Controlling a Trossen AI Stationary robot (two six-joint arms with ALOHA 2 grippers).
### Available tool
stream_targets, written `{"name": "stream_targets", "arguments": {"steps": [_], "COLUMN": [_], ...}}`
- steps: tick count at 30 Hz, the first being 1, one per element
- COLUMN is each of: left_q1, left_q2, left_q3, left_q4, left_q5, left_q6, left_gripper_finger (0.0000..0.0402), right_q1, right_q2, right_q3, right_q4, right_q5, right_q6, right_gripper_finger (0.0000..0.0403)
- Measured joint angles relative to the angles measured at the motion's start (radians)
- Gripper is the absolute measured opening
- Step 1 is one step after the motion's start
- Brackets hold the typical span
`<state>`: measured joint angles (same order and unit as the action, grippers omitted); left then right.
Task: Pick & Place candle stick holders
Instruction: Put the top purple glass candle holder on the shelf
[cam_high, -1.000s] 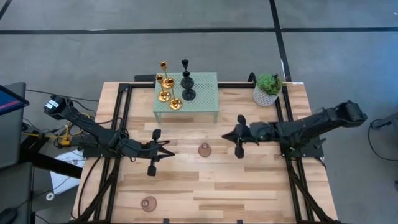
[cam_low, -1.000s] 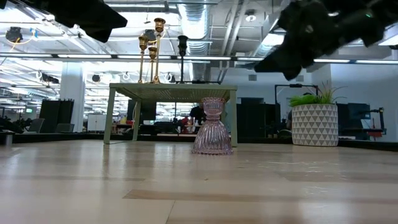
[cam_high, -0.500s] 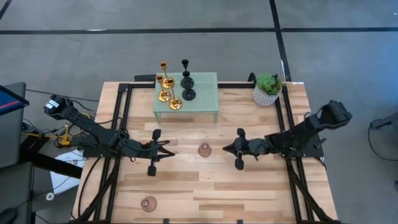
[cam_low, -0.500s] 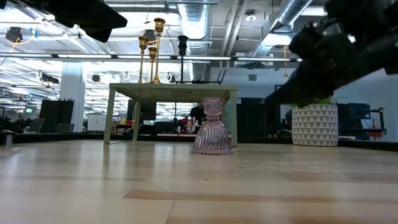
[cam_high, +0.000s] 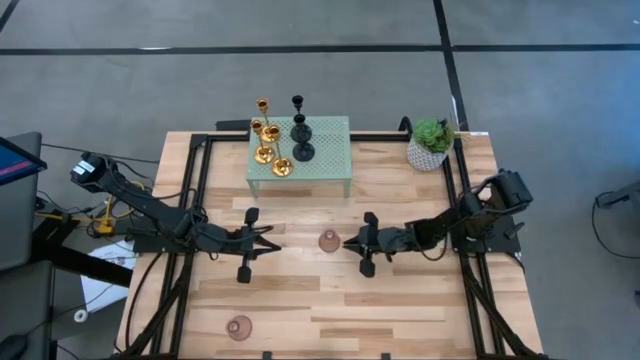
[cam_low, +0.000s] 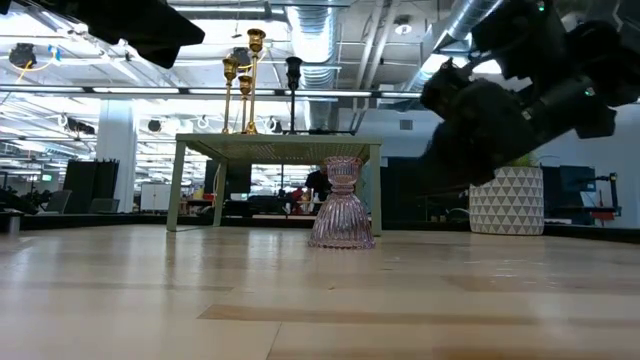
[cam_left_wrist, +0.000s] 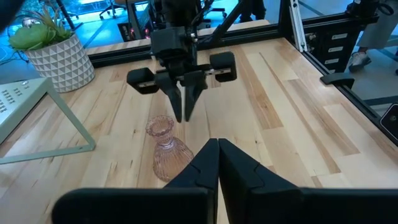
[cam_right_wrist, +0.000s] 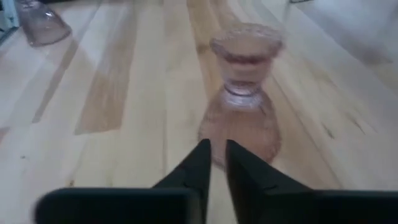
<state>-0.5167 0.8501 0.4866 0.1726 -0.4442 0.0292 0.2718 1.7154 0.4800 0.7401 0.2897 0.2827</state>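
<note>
Right gripper (cam_high: 350, 243) low over the table, fingers parted by only a narrow slit, holding nothing, tips just beside the pink glass holder (cam_high: 329, 241), not touching. Holder upright mid-table. Left gripper (cam_high: 273, 241) on its far side, shut and empty. Second glass holder (cam_high: 239, 326) near the front edge. Gold holders (cam_high: 268, 140) and black holders (cam_high: 301, 130) on the green stand (cam_high: 335, 160). Potted plant (cam_high: 431, 143) at the right rear.

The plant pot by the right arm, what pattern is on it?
White pot with a grey triangle pattern, clearest in the low view.
</note>
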Motion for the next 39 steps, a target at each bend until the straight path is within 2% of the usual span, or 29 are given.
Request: {"name": "stream_targets", "arguments": {"steps": [4,9,13,20,23,39], "left_q1": [0.0,0.0,0.0,0.0,0.0,0.0], "left_q2": [0.0,0.0,0.0,0.0,0.0,0.0], "left_q3": [0.0,0.0,0.0,0.0,0.0,0.0], "left_q4": [0.0,0.0,0.0,0.0,0.0,0.0], "left_q5": [0.0,0.0,0.0,0.0,0.0,0.0], "left_q6": [0.0,0.0,0.0,-0.004,-0.004,-0.004], "left_gripper_finger": [0.001,0.001,0.001,0.001,0.001,0.001], "right_q1": [0.002,-0.007,-0.029,-0.081,-0.092,-0.095], "right_q2": [0.008,0.008,0.008,0.008,0.008,0.008], "right_q3": [0.028,0.046,0.063,0.083,0.093,0.097], "right_q4": [-0.029,-0.038,-0.043,-0.059,-0.06,-0.064], "right_q5": [-0.03,-0.001,0.045,0.049,0.015,-0.005], "right_q6": [0.003,-0.012,-0.022,-0.023,-0.021,0.003], "right_gripper_finger": [0.0115,0.0223,0.0274,0.0285,0.0285,0.0285]}}
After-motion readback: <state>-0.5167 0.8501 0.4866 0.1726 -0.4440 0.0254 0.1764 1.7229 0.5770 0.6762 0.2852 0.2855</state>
